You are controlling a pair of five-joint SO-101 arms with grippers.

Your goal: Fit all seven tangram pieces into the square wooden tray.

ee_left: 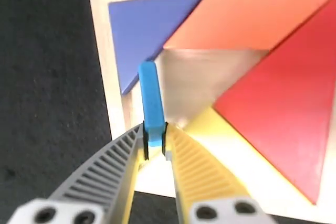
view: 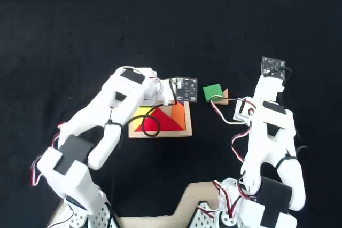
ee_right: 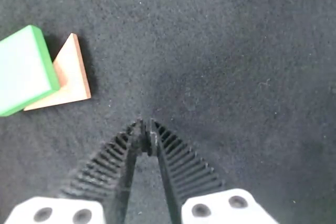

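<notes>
The left claw [ee_left: 154, 141] was shut tight on a thin light-blue piece [ee_left: 150, 90] and held it up on its thin edge. The long side of the piece pointed straight away from the claw, out over the square wooden tray [ee_left: 100, 51]. Just past it was a bare wooden gap [ee_left: 205, 74]. Around the gap lay a dark blue triangle [ee_left: 144, 27], an orange piece [ee_left: 252, 17], a big red triangle [ee_left: 283, 103] and a yellow piece [ee_left: 218, 129]. I think the light-blue piece had to be tipped flat and turned to drop into that gap. I could not tell if it touched the tray.

The right claw [ee_right: 145, 136] was pinched shut on nothing, over the black table [ee_right: 236, 51]. A green square block [ee_right: 23, 69] and a small pale orange triangle [ee_right: 65, 80] lay touching each other, off to one side of it. The right arm was the nearer one to them.

From high up, those two sat outside the tray, just beside it. The left arm covered part of the gap there, but the left wrist view showed it up close.
</notes>
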